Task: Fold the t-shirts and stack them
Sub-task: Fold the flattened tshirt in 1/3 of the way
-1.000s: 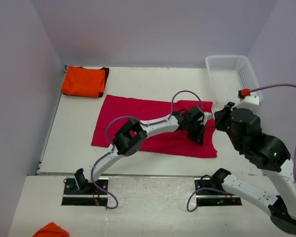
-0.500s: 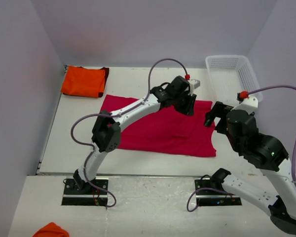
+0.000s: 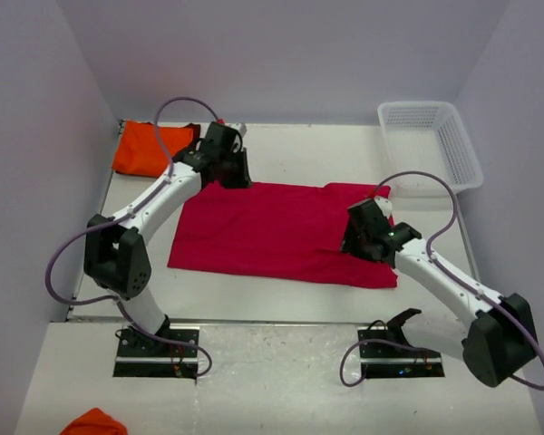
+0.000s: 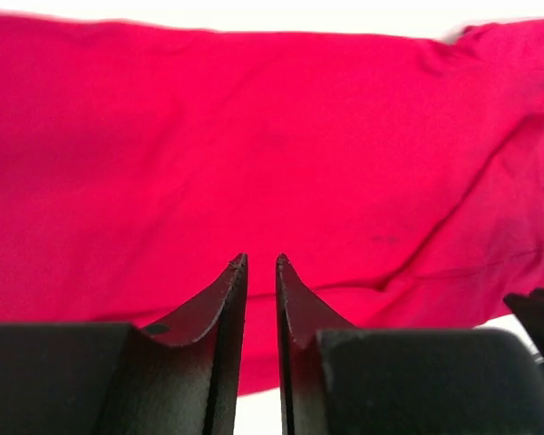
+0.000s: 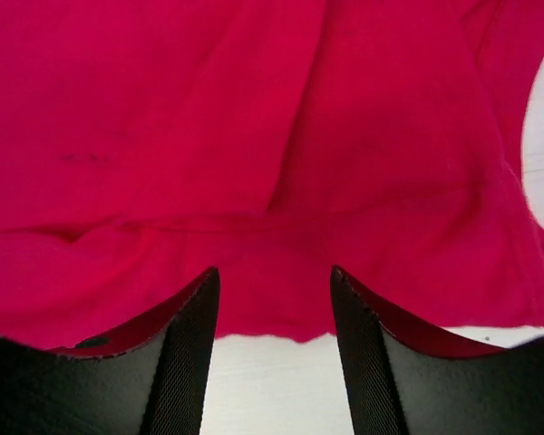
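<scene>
Left tool (image 4: 258, 260) almost pressed together, right tool (image 5: 274, 272) spread, both empty above the plain crimson-pink cloth t-shirt (image 3: 272, 231). Mismatched pinches could skew the fold.

Overhead view from behind; both wrist views close over crimson-pink t-shirt (image 3: 272, 231).

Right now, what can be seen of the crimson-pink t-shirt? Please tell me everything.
The crimson-pink t-shirt is soft plain cloth, spread flat on the white table as a wide rectangle with shallow creases and fold lines on its right part. The left pincer, nearly closed, is at its far-left corner; the open right pincer is over its near-right part. Neither touches it.
</scene>
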Controlling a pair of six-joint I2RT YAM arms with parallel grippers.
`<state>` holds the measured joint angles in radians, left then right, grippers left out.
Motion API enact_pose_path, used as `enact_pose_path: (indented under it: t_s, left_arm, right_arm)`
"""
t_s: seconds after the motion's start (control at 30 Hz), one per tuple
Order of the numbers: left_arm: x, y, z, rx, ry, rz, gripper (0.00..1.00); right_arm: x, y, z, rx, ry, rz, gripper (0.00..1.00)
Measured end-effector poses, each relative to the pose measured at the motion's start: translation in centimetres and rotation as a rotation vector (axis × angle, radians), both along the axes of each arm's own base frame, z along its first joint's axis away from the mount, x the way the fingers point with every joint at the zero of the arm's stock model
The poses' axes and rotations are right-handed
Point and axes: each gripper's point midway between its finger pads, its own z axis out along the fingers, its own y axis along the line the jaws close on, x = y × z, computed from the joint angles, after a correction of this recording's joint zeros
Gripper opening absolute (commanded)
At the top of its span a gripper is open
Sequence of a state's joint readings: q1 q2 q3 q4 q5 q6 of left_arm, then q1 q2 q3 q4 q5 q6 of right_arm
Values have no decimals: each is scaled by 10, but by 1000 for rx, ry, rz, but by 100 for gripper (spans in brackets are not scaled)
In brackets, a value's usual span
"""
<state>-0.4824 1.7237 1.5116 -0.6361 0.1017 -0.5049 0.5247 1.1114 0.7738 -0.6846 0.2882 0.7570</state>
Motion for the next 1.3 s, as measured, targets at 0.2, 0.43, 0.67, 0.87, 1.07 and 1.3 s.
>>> enact_pose_path:
  t_s: [0.2,0.43,0.67,0.87,1.07,1.3]
  left_arm:
    - [-17,28,23,2,-37,19,20]
    - [-28,22,32,-44,-59,-34,20]
    - [-31,23,9,-36,-1,-53,21]
    - [-31,18,4,-69,13,-77,21]
    - [-36,17,-3,-76,38,-90,22]
    - [-36,17,-4,-75,39,-91,22]
  right_arm:
    - [15,8,-33,118,45,-41,38]
    - [35,25,-42,192,36,-28,38]
    - [38,27,-35,220,8,-37,38]
    - [32,24,-34,228,-5,-48,38]
    - [23,19,-49,211,38,-66,38]
    - [22,17,-56,201,61,-84,38]
